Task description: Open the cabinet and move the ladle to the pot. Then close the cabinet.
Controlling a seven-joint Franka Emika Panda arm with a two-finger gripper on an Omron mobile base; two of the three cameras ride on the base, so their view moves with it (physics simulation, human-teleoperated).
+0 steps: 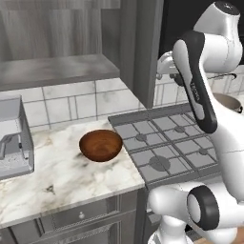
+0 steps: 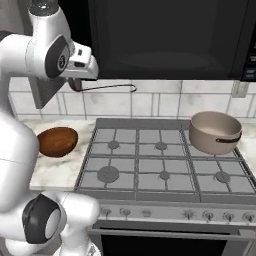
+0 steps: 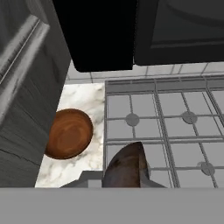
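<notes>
Ladle (image 3: pixel 127 168) bowl perhaps edge-cropped

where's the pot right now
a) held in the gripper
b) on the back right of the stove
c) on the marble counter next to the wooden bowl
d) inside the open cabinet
b: the pot sits on the stove at its back right, far from the wooden bowl on the counter.

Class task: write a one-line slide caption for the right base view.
Robot gripper carries the dark ladle past the wooden bowl toward the tan pot on the stove.
</notes>
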